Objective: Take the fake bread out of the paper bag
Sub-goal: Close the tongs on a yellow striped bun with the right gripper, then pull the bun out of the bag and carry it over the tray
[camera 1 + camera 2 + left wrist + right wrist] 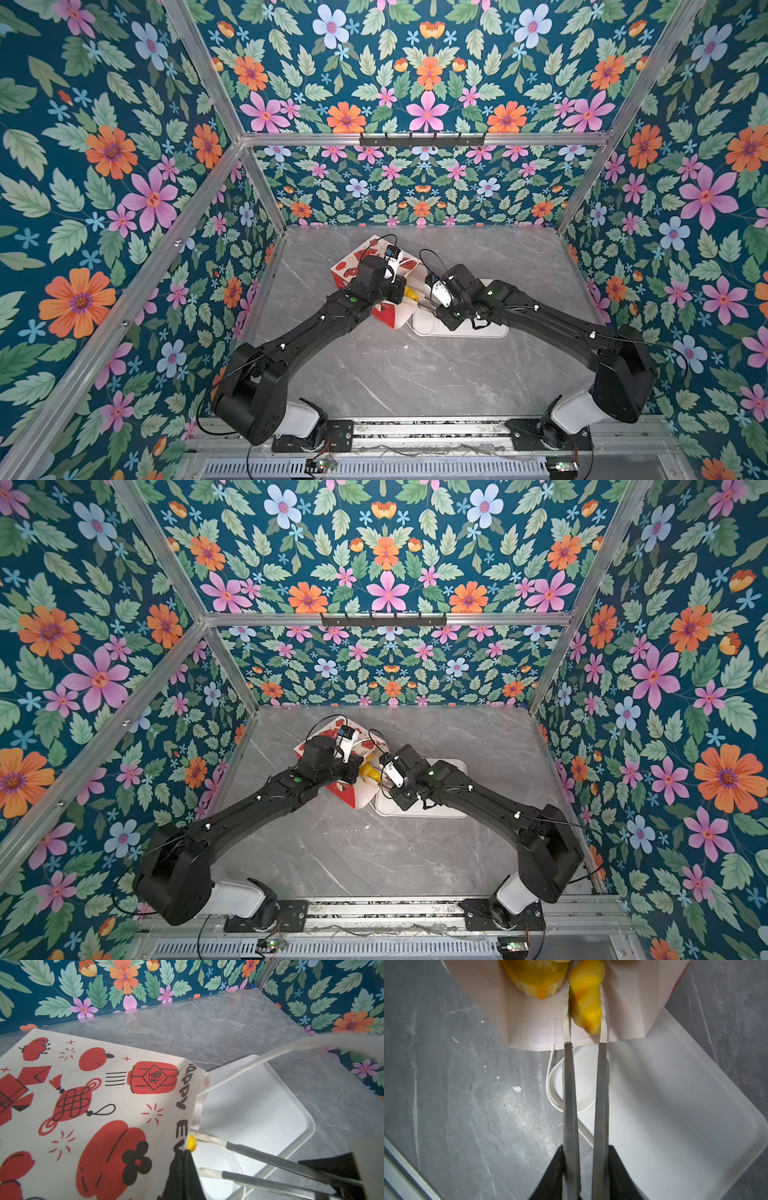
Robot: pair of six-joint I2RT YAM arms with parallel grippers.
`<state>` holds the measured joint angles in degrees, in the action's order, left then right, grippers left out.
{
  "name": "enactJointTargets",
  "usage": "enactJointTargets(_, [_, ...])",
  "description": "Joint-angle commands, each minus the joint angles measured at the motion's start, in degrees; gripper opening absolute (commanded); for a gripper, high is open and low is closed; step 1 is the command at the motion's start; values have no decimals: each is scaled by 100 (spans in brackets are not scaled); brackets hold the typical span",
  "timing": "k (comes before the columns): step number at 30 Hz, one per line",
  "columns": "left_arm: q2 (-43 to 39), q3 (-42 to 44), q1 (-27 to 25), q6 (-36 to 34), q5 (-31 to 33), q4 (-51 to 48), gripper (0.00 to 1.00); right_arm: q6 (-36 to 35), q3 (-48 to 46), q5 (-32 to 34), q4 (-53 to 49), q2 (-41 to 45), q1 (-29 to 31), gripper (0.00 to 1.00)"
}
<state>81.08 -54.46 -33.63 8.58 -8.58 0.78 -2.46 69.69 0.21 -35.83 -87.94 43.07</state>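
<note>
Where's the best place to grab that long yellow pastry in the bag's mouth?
I'd pinch the long pastry across its narrow sides near the tapered end, coming straight in through the open mouth of the paper bag: it lies lengthwise, tip pointing out.

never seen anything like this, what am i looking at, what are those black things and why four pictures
Those black things are two robot arms, the left arm and the right arm, mounted at the edge of a grey table. Two pictures look down from one overhead camera pair. The other two come from a camera on each arm's wrist.

On the table lie a red-and-white paper bag, tipped on its side, and a white tray at its mouth.

The left gripper is shut, apparently pinching the bag's rim. The right gripper holds metal tongs closed on a yellow toy pastry at the bag's mouth. Another pastry sits deeper inside.
</note>
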Motion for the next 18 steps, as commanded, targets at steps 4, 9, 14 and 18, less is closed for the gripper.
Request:
enactJointTargets(4, [42, -74, 5, 80, 101, 221, 0, 494, -11, -138, -734, 396, -17, 26])
enactJointTargets(9, [49, -91, 5, 126, 131, 257, 0, 902, -198, -543, -911, 671, -238, 25])
enactJointTargets(14, [42, -100, 5, 166, 147, 283, 0, 1177, -519, -610, -783, 1099, -290, 25])
enactJointTargets(18, [34, -109, 5, 189, 188, 294, 0, 1533, -861, -492, -731, 1711, -294, 25])
